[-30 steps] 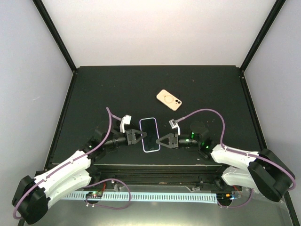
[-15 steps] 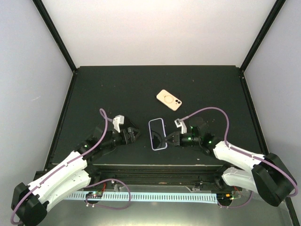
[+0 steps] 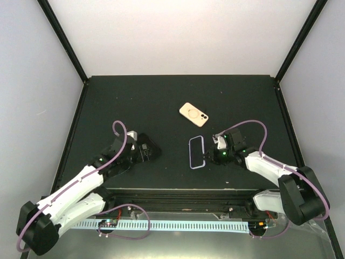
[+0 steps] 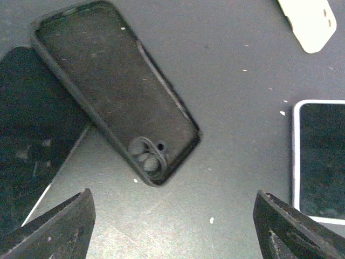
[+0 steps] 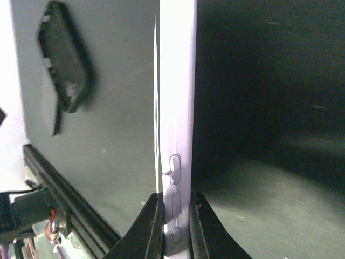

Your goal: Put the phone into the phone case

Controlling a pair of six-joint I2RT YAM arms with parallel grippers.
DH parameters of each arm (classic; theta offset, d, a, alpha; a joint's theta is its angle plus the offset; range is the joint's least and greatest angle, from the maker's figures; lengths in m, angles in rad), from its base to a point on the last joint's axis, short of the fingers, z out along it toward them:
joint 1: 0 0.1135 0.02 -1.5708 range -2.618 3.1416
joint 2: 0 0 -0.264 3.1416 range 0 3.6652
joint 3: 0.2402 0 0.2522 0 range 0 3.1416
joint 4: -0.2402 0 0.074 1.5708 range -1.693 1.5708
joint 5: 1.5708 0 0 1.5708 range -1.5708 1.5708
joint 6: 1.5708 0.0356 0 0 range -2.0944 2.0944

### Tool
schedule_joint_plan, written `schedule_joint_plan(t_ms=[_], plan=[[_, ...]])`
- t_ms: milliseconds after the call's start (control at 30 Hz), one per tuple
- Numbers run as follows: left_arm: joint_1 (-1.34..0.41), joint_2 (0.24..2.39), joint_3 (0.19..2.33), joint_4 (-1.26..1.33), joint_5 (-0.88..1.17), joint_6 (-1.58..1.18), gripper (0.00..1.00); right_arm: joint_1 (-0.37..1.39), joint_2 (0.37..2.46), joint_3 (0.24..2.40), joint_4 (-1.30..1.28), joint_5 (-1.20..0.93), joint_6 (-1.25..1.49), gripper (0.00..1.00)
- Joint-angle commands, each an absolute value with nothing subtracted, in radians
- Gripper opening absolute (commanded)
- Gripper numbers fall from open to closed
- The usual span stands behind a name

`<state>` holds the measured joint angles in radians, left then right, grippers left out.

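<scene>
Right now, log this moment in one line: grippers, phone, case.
left gripper: open, near case | right gripper: shut on phone edge | case: empty | phone: not yet in case

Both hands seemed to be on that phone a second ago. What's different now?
The left hand let go of the phone, opened and drew back to the left, near the black case. The right hand kept its pinch on the phone's edge and carried it to the right. The beige piece at the back did not move.
</scene>
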<state>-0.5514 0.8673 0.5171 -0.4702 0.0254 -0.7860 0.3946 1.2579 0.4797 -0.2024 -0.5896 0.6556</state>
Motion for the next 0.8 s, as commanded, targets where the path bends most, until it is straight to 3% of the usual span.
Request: schedule_joint_plan(t_ms=[0, 400, 600, 767], plan=[[-0.514, 0.926, 0.552, -0.489, -0.006, -0.773, 0.8, 0.344, 1.253, 0.488, -0.253, -0.528, 0.603, 0.06], [-0.449, 1.098, 0.536, -0.358, 0.041, -0.781, 0.67, 0.329, 1.273, 0.499, -0.3, -0.405, 0.601, 0.23], [-0.439, 1.17, 0.535, -0.314, 0.033, -0.794, 0.58, 0.328, 1.179, 0.521, -0.368, -0.394, 0.593, 0.52], [-0.437, 1.208, 0.52, -0.258, 0.025, -0.807, 0.56, 0.328, 1.089, 0.52, -0.383, -0.421, 0.597, 0.64]])
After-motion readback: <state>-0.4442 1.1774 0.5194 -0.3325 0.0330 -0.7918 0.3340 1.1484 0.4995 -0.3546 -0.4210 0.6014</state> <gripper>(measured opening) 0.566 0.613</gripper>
